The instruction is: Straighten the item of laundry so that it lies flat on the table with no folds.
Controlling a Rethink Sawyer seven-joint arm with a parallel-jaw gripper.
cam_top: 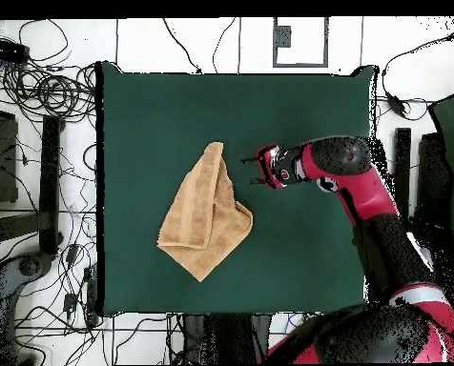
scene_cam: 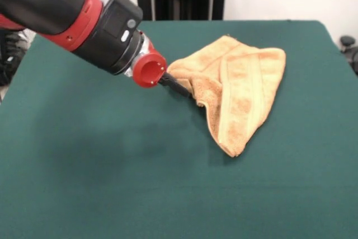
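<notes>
Nearest you, the bare green table [scene_cam: 112, 194]. Beyond it, right of centre in your front view, the golden-tan hand towel [scene_cam: 238, 90] lies folded over itself. The gripper [scene_cam: 178, 87] sits at its edge; you cannot tell its opening or hold.

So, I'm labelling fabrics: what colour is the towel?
Golden tan, with a woven band stripe; the towel shows best in the front view.
</notes>
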